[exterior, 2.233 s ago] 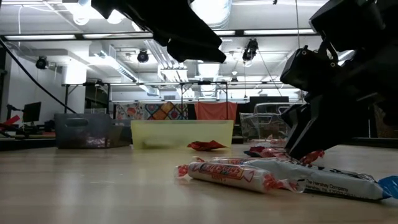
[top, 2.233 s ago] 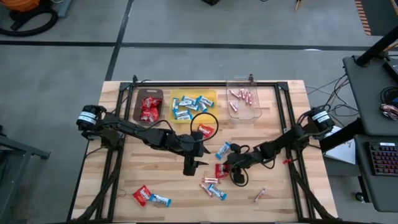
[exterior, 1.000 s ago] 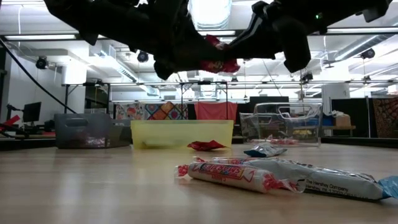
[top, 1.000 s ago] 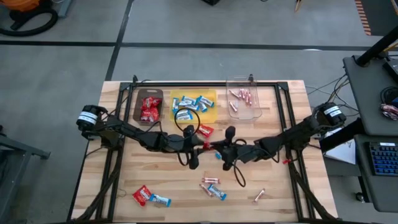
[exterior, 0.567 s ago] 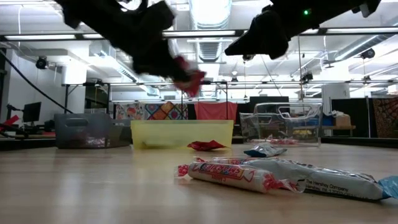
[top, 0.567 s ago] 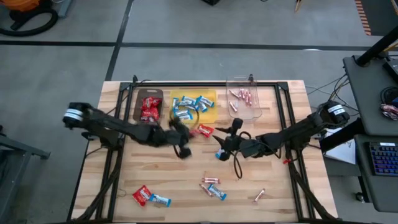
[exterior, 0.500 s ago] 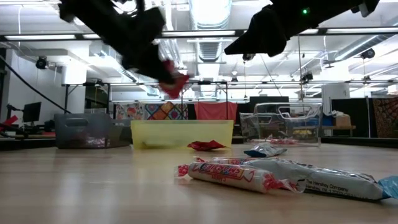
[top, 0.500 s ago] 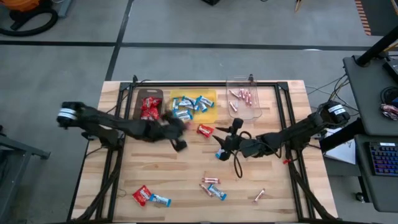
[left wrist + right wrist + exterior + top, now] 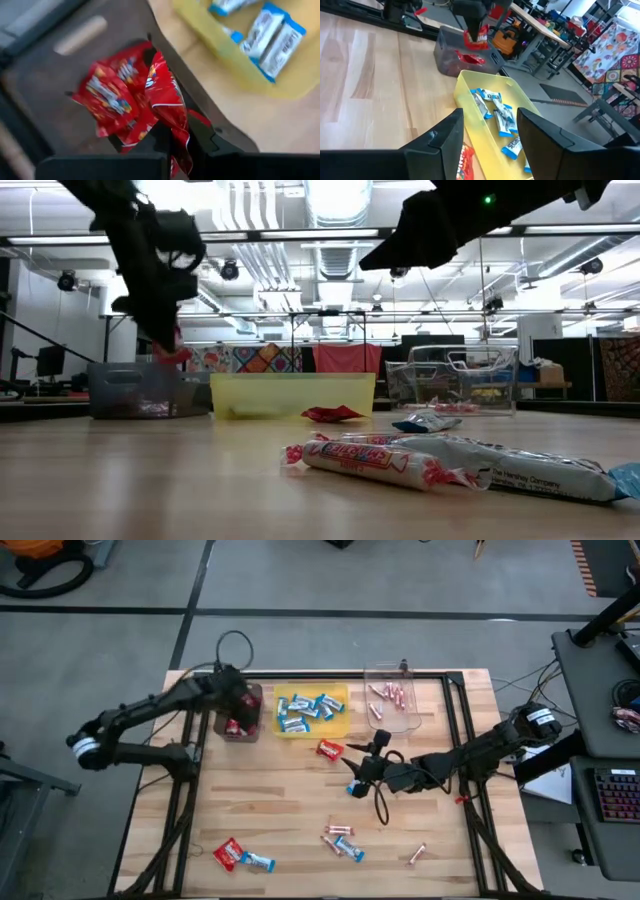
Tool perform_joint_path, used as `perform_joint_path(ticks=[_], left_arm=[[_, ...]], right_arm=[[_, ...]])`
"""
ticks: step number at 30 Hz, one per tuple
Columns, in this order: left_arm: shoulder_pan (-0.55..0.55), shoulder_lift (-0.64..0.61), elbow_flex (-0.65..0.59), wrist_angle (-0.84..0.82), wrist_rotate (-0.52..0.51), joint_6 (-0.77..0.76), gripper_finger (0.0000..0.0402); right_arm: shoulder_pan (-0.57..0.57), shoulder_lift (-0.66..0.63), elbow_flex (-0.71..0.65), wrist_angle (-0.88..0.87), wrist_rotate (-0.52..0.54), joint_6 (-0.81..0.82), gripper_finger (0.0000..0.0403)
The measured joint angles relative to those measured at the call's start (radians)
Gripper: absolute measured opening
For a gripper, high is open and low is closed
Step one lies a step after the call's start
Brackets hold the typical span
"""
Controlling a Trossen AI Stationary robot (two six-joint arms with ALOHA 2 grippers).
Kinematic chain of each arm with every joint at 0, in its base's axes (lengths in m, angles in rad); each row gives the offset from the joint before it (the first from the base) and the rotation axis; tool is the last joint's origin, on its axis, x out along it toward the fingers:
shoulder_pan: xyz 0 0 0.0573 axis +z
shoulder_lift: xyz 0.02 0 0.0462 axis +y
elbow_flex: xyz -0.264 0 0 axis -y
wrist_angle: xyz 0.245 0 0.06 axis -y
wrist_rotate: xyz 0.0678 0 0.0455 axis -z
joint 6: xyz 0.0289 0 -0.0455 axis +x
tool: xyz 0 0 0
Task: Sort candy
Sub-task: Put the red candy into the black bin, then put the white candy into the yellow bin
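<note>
While the left claw (image 9: pixel 237 716) hangs over the brown bin (image 9: pixel 243 692) at the counter's (image 9: pixel 270 810) far left, it pinches a red packet (image 9: pixel 167 100) above others lying inside. Mid-counter, the right claw (image 9: pixel 357 772) hovers spread wide, apparently empty, near a loose red packet (image 9: pixel 330 750) and a blue-and-white bar (image 9: pixel 353 789).

Site was an open robotics lab or workshop. Exposed ceiling ducts (image 9: pixel 330 200) ran at 12 o'clock; cluttered workbenches (image 9: pixel 540 27) and concrete floor (image 9: pixel 330 630) surrounded the table (image 9: pixel 300 810).
</note>
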Motion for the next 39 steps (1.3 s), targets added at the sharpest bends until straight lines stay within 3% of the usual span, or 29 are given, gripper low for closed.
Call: perform_joint_path(ticks=[3,5,15,21,26,32,39], left_arm=[[0.13,0.046,-0.004,0.001,0.16,0.09,0.0009],[0.18,0.08,-0.004,0.005,0.186,0.104,0.0017],[0.212,0.189,0.01,0.026,0.156,0.163,0.0093],[0.212,0.17,0.037,0.003,0.035,0.164,0.0133],[0.212,0.133,0.083,-0.019,0.001,0.171,0.0141],[0.161,0.071,0.102,0.005,0.0,0.126,0.0141],[-0.103,-0.014,0.064,0.153,-0.001,0.021,0.0141]], right_arm=[[0.0,0.0,0.0,0.0,-0.002,0.003,0.0175],[0.0,0.0,0.0,0.0,-0.002,0.008,0.0176],[0.0,0.0,0.0,-0.001,-0.023,0.019,0.0174],[-0.001,0.0,0.0,-0.002,-0.023,0.03,0.0174],[-0.007,0.0,0.0,-0.013,-0.037,0.072,0.0173],[-0.053,-0.008,0.012,-0.174,-0.236,0.217,0.0173],[-0.09,0.007,0.058,-0.535,-0.492,0.183,0.0173]])
